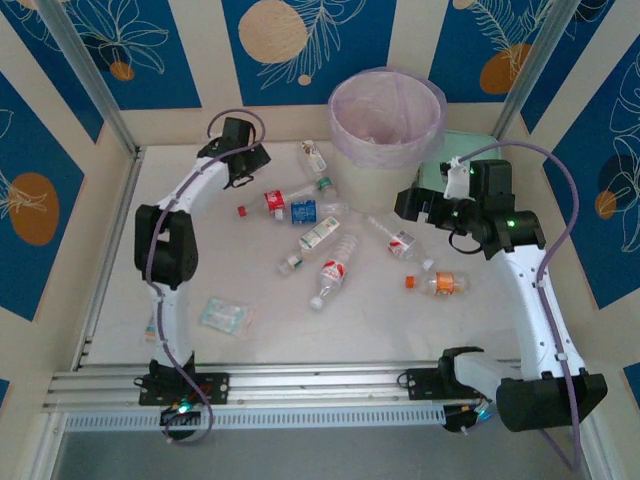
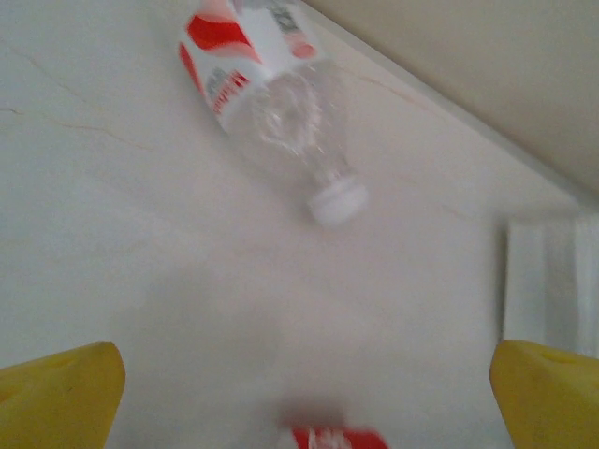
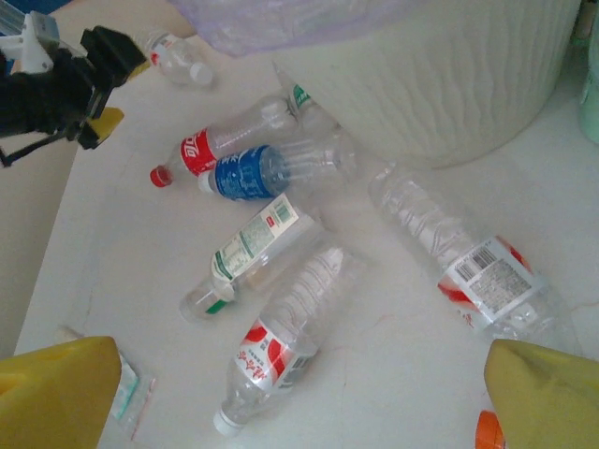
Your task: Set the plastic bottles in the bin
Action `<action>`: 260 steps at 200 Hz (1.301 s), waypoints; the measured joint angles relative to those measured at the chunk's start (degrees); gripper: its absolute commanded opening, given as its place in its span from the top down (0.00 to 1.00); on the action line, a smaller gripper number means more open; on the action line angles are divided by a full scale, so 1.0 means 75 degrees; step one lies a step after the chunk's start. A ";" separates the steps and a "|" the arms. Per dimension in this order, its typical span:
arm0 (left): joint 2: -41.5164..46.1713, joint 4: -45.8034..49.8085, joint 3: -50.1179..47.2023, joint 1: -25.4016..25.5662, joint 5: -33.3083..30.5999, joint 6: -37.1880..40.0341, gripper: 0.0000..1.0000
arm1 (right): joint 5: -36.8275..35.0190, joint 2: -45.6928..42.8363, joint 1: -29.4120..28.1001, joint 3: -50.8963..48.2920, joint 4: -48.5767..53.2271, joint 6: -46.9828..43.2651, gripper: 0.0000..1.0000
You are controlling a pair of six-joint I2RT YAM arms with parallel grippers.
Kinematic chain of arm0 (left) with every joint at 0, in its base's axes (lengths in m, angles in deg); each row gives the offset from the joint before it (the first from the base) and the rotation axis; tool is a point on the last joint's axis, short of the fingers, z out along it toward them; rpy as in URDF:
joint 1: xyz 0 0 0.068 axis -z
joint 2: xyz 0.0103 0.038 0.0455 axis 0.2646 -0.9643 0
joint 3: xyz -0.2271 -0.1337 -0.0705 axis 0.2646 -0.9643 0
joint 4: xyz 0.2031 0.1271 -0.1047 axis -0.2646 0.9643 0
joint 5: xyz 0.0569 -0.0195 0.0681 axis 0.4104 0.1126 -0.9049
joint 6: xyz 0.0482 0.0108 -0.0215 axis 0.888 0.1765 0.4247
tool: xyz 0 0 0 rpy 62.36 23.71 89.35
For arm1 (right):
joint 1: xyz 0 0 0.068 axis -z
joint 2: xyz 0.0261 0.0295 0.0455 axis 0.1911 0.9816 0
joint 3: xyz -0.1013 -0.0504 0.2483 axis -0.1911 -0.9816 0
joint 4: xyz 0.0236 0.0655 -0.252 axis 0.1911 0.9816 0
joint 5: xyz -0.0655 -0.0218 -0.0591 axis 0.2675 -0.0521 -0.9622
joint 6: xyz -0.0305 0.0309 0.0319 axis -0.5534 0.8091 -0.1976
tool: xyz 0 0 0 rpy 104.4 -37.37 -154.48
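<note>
A: Well, left hand and right hand both gape wide, empty. The bottles?
B: Scattered on the desk, short of the bin. Light, thin, slippery, I judge; pinch the labelled middle gently.

The bin stands at the far edge of the surface, right of the middle, with a case just beside it on the right. A far bottle lies left of the bin, by the far edge. Before the bin a bottle pair lies side by side. Two middle bottles lie nearer, at the centre. A right bottle lies right of them, and a last bottle nearer still. A packet lies toward the near left corner.
</note>
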 measured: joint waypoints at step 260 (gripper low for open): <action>-0.2949 -0.0822 0.2113 -0.0816 0.0023 -0.2352 0.59 | 0.0140 -0.1107 -0.0157 -0.0554 0.0475 0.0119 0.04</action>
